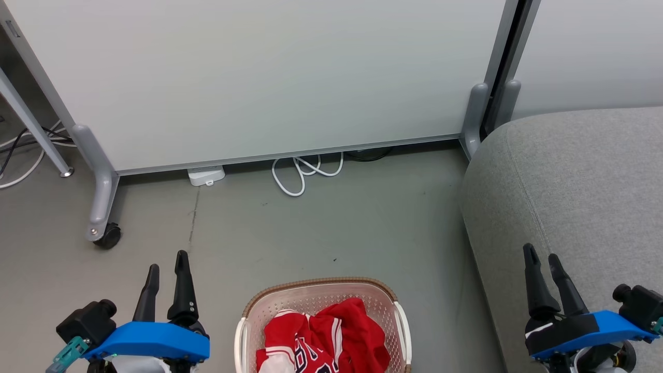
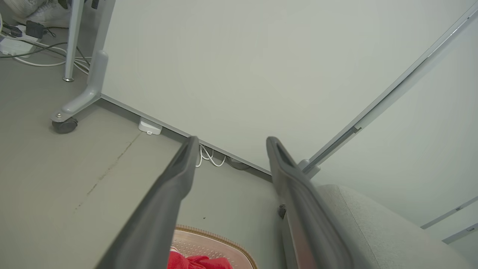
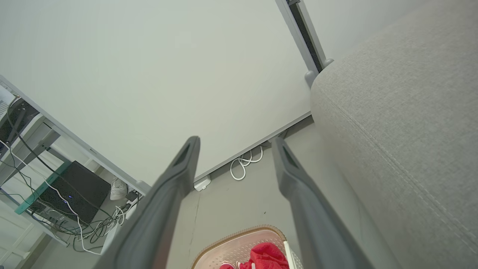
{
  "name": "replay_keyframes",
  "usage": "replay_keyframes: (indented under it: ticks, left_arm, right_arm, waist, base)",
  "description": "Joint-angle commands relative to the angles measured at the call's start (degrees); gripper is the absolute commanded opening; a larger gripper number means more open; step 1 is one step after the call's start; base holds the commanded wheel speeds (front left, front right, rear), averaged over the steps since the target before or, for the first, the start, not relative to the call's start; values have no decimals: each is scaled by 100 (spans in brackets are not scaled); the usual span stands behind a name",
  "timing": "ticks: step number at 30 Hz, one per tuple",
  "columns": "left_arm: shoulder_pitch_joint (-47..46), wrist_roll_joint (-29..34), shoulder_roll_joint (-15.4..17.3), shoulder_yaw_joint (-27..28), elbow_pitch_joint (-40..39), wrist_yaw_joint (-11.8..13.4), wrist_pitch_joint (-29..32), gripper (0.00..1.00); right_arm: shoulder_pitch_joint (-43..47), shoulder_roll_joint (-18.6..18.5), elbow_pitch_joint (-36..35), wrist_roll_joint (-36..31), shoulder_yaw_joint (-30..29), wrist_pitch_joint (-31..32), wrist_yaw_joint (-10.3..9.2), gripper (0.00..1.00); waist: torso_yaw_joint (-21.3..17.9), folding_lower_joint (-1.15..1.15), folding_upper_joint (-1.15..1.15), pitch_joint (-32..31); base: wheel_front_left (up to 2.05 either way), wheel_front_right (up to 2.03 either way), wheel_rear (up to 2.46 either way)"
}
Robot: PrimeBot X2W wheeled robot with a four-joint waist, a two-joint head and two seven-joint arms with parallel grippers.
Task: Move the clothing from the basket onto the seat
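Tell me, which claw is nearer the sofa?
The right gripper: in the head view it shows against the grey seat, while the left gripper is on the basket's far side, over the floor.

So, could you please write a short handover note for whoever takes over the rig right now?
Left claw: open, empty, above the floor to the left of the basket.
Right claw: open, empty, beside the seat.
Things: the red clothing lies bunched in the basket, which stands on the floor to the left of the seat.
Done: nothing is on the seat yet.
Left: grasp the clothing, lift it out and set it on the seat.
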Motion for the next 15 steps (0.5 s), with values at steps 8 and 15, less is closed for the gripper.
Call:
replay_keyframes:
  ticks: [8,15]
  left_arm:
    - [-120,611,62,-101,0,20,-171,100]
    - [-163,963,46,-152,101,-13,-282,100]
  right_arm:
    - [-142,-45,-89,-708,45,-103,15,100]
    - [-125,-49,-95,-1190,55,-143,15,100]
  waist:
    - [20,0,0,-4]
    - [42,0,0,3]
  base:
    - [0,0,0]
    - [0,0,0]
